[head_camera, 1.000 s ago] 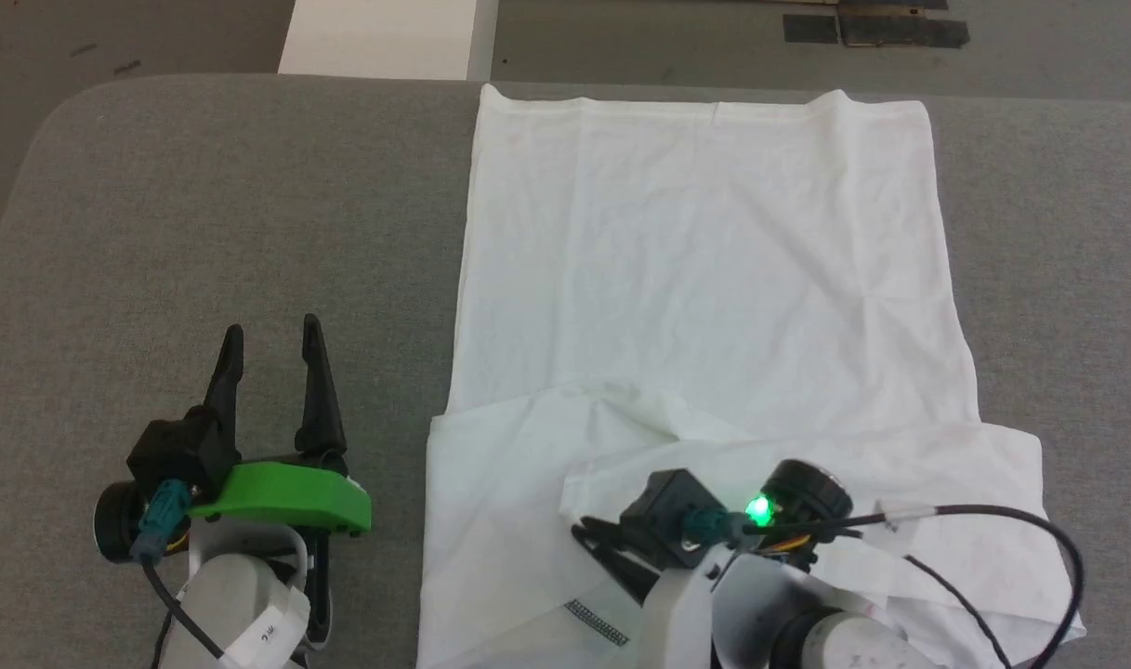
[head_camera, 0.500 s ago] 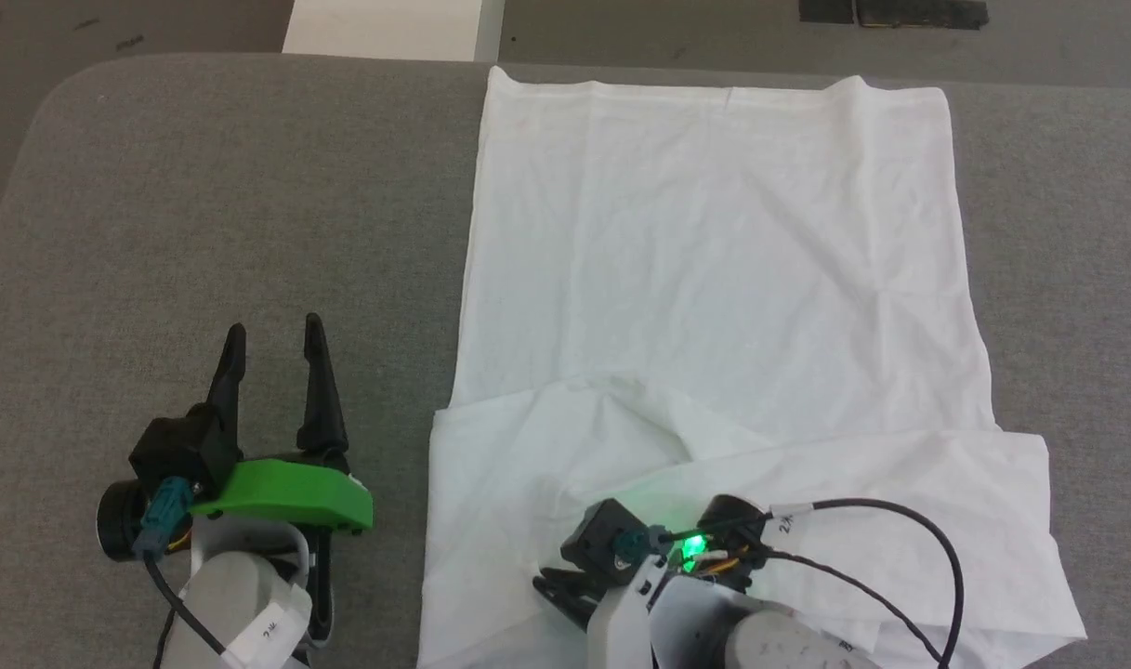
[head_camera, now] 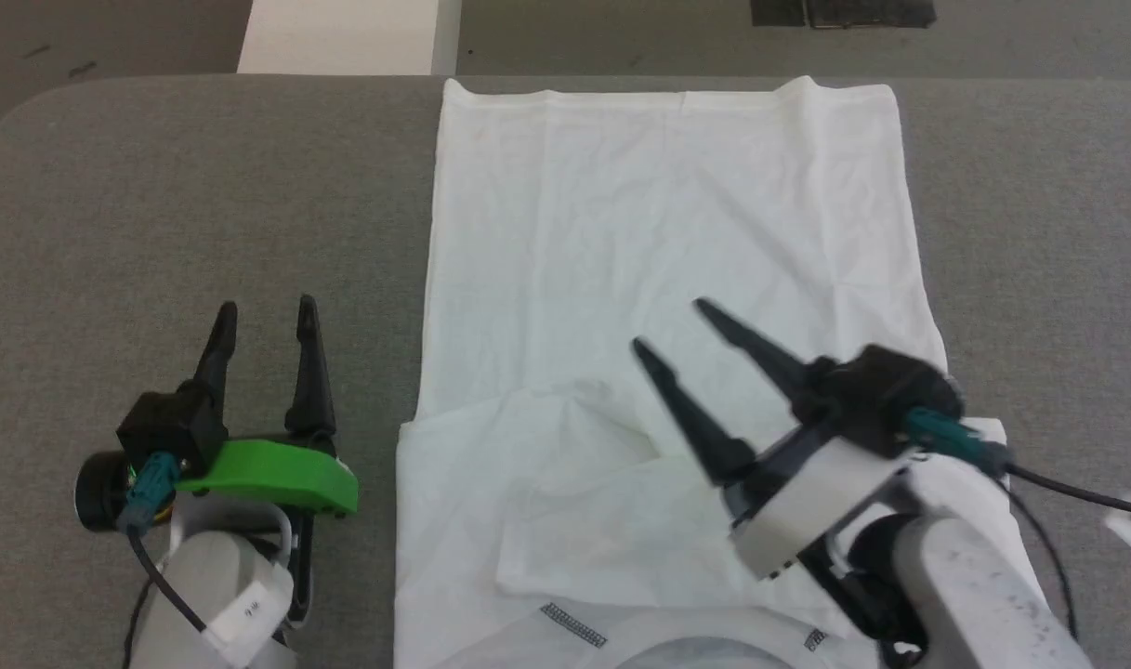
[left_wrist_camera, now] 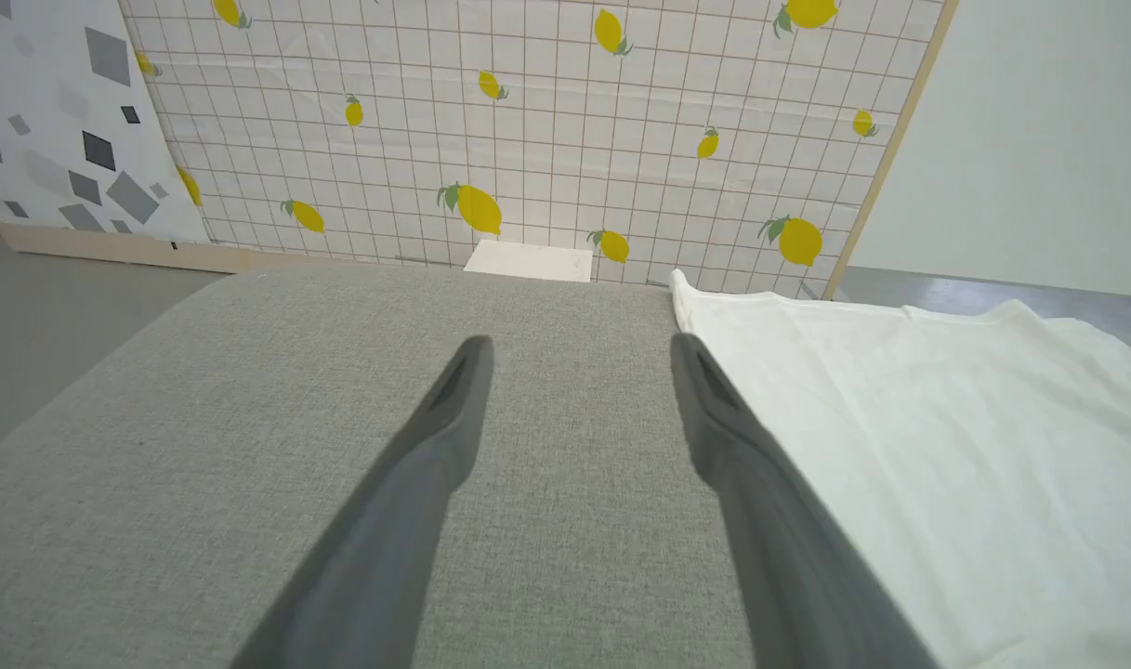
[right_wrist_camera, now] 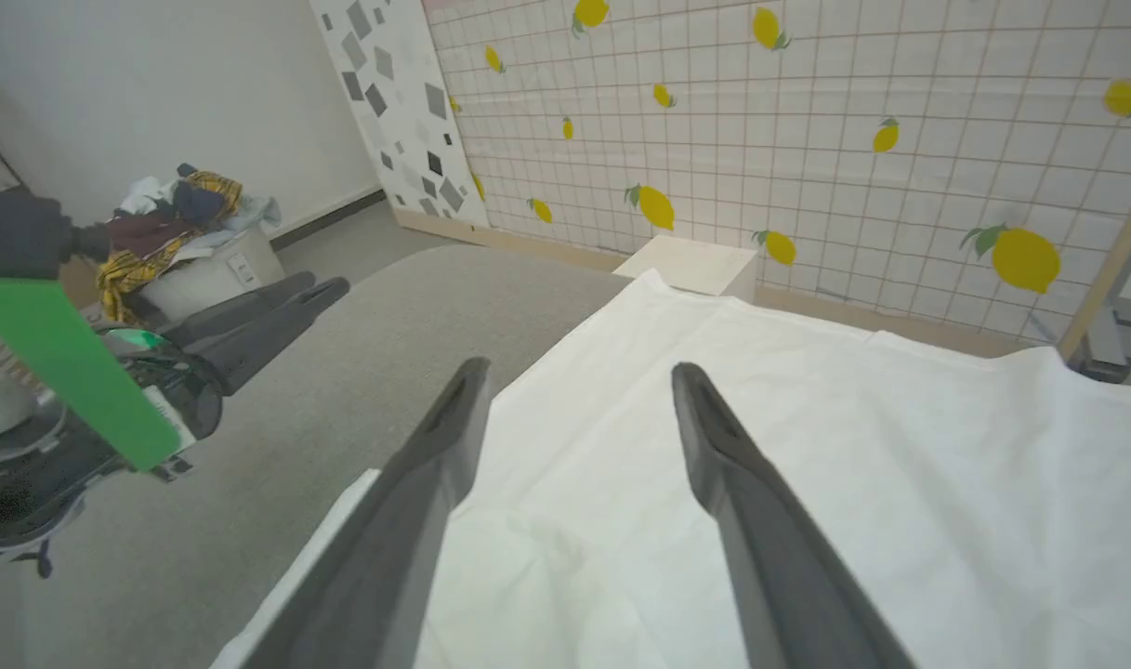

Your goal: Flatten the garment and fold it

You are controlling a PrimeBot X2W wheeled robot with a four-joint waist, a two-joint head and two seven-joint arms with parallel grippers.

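Two pincers: we see the left pincer (head_camera: 266,307) and the right pincer (head_camera: 669,323) both open and empty, neither with hold of any cloth
Left pincer: we find it over bare grey worktop (head_camera: 203,186), just beside the left edge of the garment (head_camera: 667,204) and apart from it, fingers moderately parted and pointing away from the robot
Right pincer: we see it above the garment's middle, fingers spread wide and slanting toward the far left; whether its tips touch the fabric we cannot tell
Garment: we see it on the worktop, right of centre; the far part lies spread flat, its straight far hem reaching the worktop's far edge, while the near part is doubled over in wrinkled layers, with grey stitching (head_camera: 572,624) at the near edge
White box (head_camera: 337,37): we note it beyond the worktop's far edge, near the garment's far left corner
Backdrop: we see a lemon-print panel (left_wrist_camera: 528,139) behind the worktop
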